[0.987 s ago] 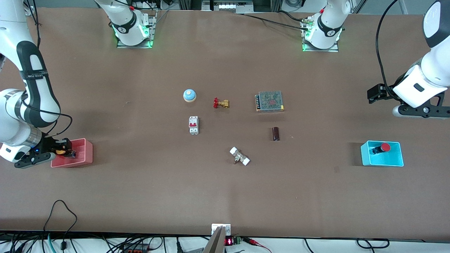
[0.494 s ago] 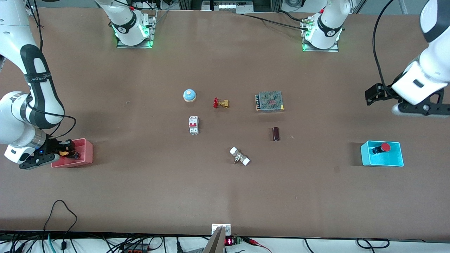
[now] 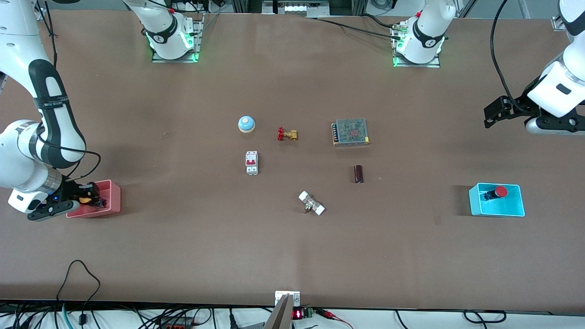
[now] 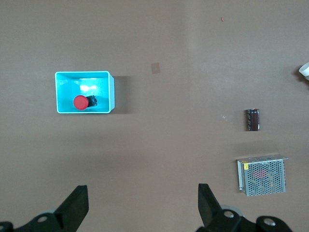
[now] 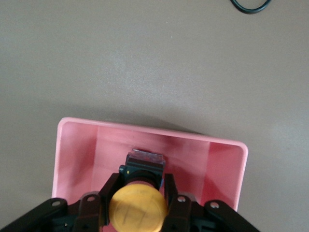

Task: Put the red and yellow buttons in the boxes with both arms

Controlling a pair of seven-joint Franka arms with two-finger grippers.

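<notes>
The red button lies in the cyan box at the left arm's end of the table; both show in the left wrist view, the button inside the box. My left gripper is open and empty, raised above the table; its fingertips frame bare table. My right gripper is shut on the yellow button and holds it low inside the pink box. In the right wrist view the yellow button sits between the fingers over the pink box floor.
Mid-table lie a blue dome bell, a brass valve with red handle, a mesh power supply, a white breaker, a dark cylinder and a white fitting.
My right gripper has lowered the yellow button a little deeper into the pink box. My left arm has risen and drawn away from the cyan box toward the table's end.
</notes>
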